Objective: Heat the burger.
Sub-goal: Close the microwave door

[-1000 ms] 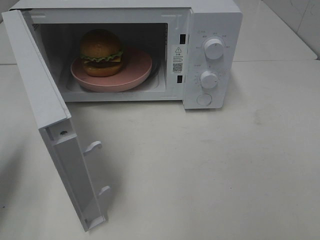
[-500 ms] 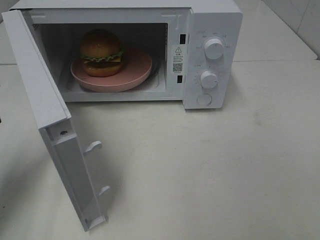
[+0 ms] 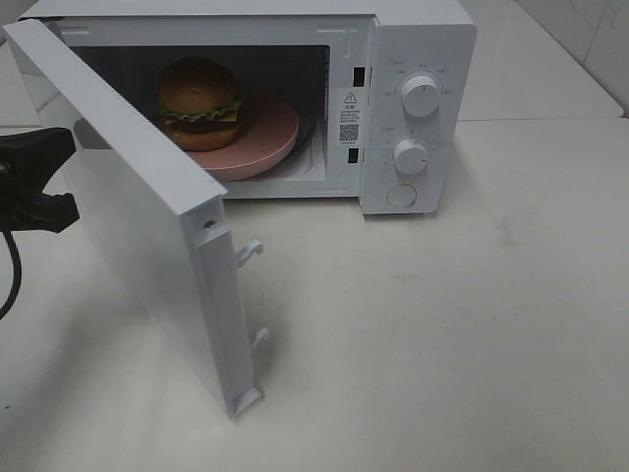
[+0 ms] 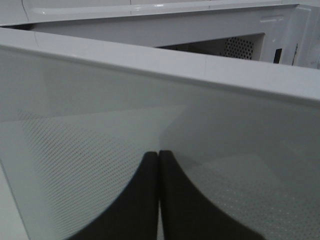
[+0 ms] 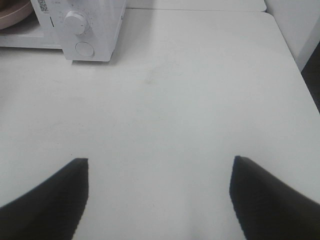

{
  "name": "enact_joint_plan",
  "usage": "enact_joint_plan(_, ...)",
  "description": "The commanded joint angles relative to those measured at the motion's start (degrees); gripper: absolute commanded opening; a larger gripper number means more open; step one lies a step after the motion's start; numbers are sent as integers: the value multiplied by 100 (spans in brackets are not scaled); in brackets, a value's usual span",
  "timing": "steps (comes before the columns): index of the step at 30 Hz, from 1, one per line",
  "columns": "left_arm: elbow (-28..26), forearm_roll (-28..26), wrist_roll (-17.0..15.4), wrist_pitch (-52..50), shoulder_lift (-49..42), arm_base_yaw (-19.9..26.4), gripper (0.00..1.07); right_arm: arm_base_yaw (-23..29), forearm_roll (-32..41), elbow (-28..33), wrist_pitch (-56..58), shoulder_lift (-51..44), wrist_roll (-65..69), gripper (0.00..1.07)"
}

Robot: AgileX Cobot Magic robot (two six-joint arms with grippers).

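Left claw (image 4: 159, 155) shut, empty, at microwave door (image 3: 147, 206); right claw (image 5: 159, 165) wide open, empty.
One burger (image 3: 200, 101) on one pink plate (image 3: 275, 143) inside, behind that door from the shut claw.

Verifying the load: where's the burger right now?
In the exterior high view, the burger sits on the pink plate inside the microwave, left of centre, behind the half-open door.

High camera looks down at the open microwave (image 3: 432, 49) and pale surface (image 3: 442, 344). Left wrist camera sits close to the door (image 4: 150, 115) (it fills the view). Right wrist camera faces across the surface toward the dials (image 5: 75, 21), also seen from above.
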Motion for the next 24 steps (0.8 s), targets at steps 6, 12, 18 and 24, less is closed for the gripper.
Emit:
enact_joint_plan(6, -435, -1272, 269, -92, 510, -871, 0, -23, 17, 11, -46, -149, -57, 76)
enact_joint_plan(12, -951, -2366, 819, -74, 1008, -1633, 0, -23, 17, 11, -46, -149, -63, 76)
enact_joint_plan(18, -1730, -3953, 1673, 195, 1455, -2406, 0, -23, 17, 11, -46, -149, -63, 76)
enact_joint_plan(24, -2555, -5071, 2481, 504, 1851, -2790, 0, -23, 17, 11, -46, -149, -63, 76)
